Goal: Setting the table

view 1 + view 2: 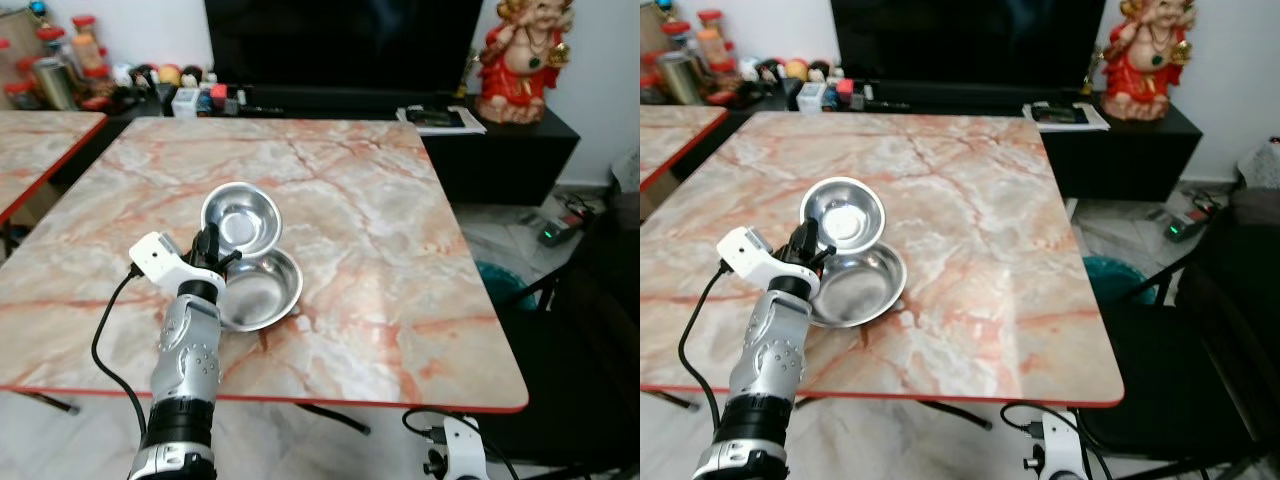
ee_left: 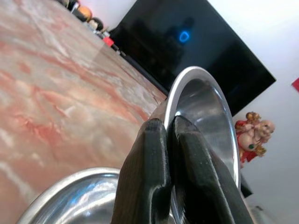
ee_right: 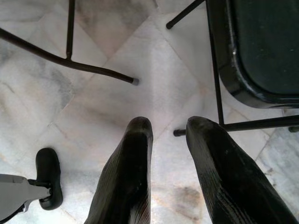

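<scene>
While the robot stands at the near edge of a pink-veined marble table (image 1: 380, 200) rimmed in red, its left gripper (image 1: 207, 250) is clenched on the rim of a small stainless steel bowl (image 1: 243, 217). That bowl is round, shallow and mirror-bright, with a pale glare at its bottom, and it is tipped up, its far side higher than the side in the grip. It is held in the air above a second steel bowl (image 1: 262, 289), slightly wider and flatter, which sits level on the marble towards the near-left part of the table, well in from every edge. In the left wrist view the two black fingers (image 2: 154, 172) press together on the thin polished rim of the tilted bowl, which rises just beyond the fingertips, while the second bowl curves below them.

The silver left arm (image 1: 188, 370) reaches up from the near edge of the table, a white wrist camera housing (image 1: 160, 260) beside it. The right gripper (image 3: 168, 140) hangs low beside the table, its fingers parted and holding nothing, over a pale marble floor (image 3: 93, 116) near black chair legs (image 3: 70, 60).

Beyond the far edge stand a dark television (image 1: 340, 45), a red and gold figurine (image 1: 525, 60) on a black cabinet (image 1: 500, 150), and a cluster of jars (image 1: 70, 60).
</scene>
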Tool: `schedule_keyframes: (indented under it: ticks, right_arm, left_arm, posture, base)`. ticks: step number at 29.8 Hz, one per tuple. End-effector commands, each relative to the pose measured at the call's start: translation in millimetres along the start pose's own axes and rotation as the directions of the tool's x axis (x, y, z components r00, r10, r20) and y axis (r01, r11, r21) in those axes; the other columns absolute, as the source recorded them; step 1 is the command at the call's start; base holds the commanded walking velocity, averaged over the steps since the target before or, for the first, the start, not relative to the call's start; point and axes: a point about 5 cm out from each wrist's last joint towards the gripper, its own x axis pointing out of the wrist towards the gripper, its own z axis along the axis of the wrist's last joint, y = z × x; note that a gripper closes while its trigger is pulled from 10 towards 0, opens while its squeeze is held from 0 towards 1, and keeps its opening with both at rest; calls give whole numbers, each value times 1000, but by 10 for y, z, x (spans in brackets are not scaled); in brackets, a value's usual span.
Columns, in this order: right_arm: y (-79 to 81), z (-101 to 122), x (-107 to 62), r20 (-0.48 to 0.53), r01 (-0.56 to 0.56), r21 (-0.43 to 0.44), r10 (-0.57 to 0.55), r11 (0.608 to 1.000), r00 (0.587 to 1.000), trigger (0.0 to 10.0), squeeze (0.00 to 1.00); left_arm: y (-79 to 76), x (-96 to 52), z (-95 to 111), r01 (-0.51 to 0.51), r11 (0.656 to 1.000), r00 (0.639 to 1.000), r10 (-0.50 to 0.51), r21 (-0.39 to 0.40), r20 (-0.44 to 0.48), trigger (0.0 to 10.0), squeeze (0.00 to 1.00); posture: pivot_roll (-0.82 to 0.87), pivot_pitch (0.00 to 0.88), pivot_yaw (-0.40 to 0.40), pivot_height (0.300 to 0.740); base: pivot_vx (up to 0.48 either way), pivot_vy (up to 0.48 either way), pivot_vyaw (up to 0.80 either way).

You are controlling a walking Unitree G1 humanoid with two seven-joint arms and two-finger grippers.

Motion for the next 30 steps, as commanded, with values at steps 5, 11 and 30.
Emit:
schedule_keyframes:
  ticks: [5,11,30]
  right_arm:
    - [-10,-23,-6,-3,0,-4,0,1000,1000,10000,0]
    - [-26,-53,-14,-11,3,-7,-3,1000,1000,10000,0]
    - [-31,-39,-10,-13,-4,-14,4,1000,1000,10000,0]
  left_arm:
    - [-117,-104,-25,-37,996,995,29,-82,-90,10000,0]
    - [-29,-193,35,-98,991,984,84,-90,-154,10000,0]
    - [25,-249,-17,-188,982,940,179,-5,-291,10000,0]
  posture:
    - [-16,0,-22,740]
    - [-8,0,-26,740]
    - [-4,0,-34,740]
  base:
    - [0,0,0]
    - [0,0,0]
    - [0,0,0]
